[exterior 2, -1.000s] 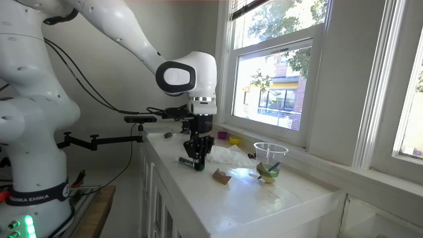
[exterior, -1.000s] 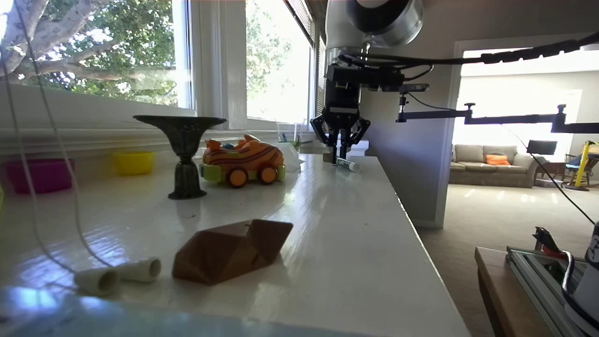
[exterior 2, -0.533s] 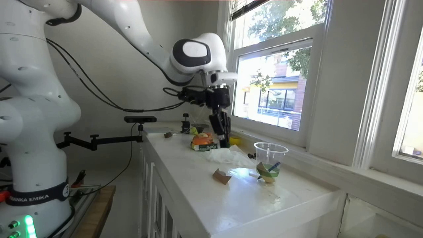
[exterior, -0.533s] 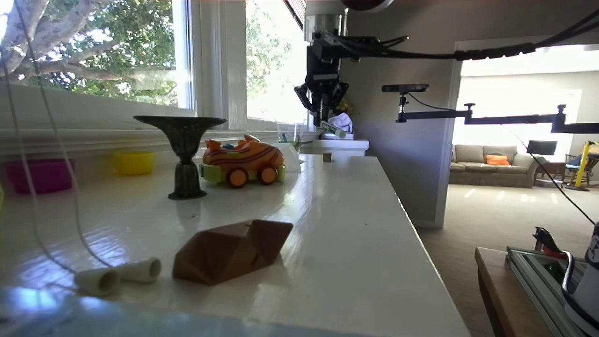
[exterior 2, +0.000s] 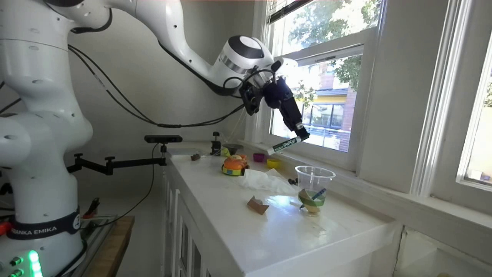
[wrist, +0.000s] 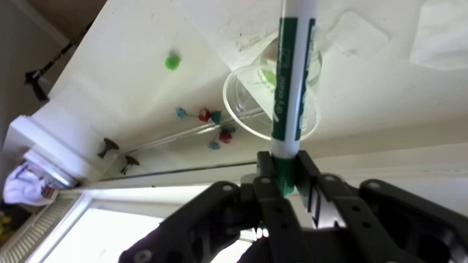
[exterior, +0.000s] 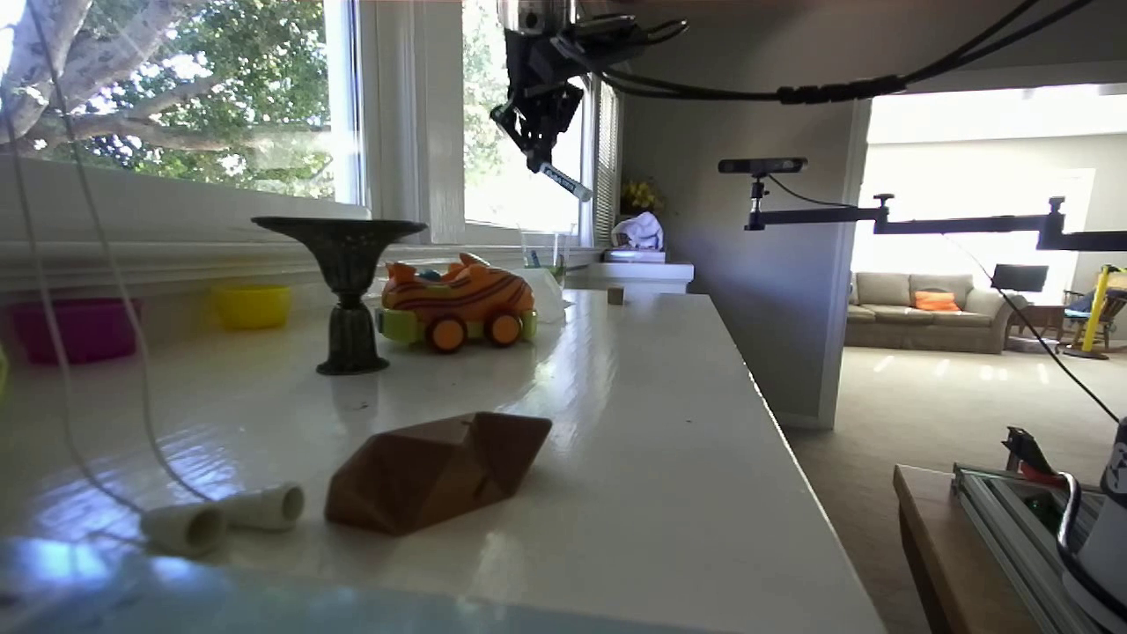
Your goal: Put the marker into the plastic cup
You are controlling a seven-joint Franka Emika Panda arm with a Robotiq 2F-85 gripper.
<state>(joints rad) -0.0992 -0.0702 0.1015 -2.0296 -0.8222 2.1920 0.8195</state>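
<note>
The marker, white with a green label and green cap, is held in the air in both exterior views (exterior: 565, 182) (exterior 2: 285, 144). My gripper (exterior 2: 303, 135) is shut on its green cap, as the wrist view (wrist: 283, 171) shows. The marker (wrist: 290, 80) sticks out from the fingertips and slants, its free end lower. The clear plastic cup (exterior 2: 316, 181) stands upright on the counter by the window, below the gripper. Green, brown and blue things show through its wall. In the wrist view the marker crosses in front of the cup (wrist: 234, 106) and partly hides it.
A crumpled white tissue (exterior 2: 267, 181) and a brown piece (exterior 2: 257, 206) lie near the cup. An orange toy car (exterior: 462, 304), a dark goblet (exterior: 349, 291) and yellow (exterior: 253, 306) and purple (exterior: 75, 330) bowls stand farther along. The window (exterior 2: 319, 100) is close behind the gripper.
The gripper has lifted the marker off the counter, carried it up toward the window and the cup's side, and tilted. The cup has not moved.
</note>
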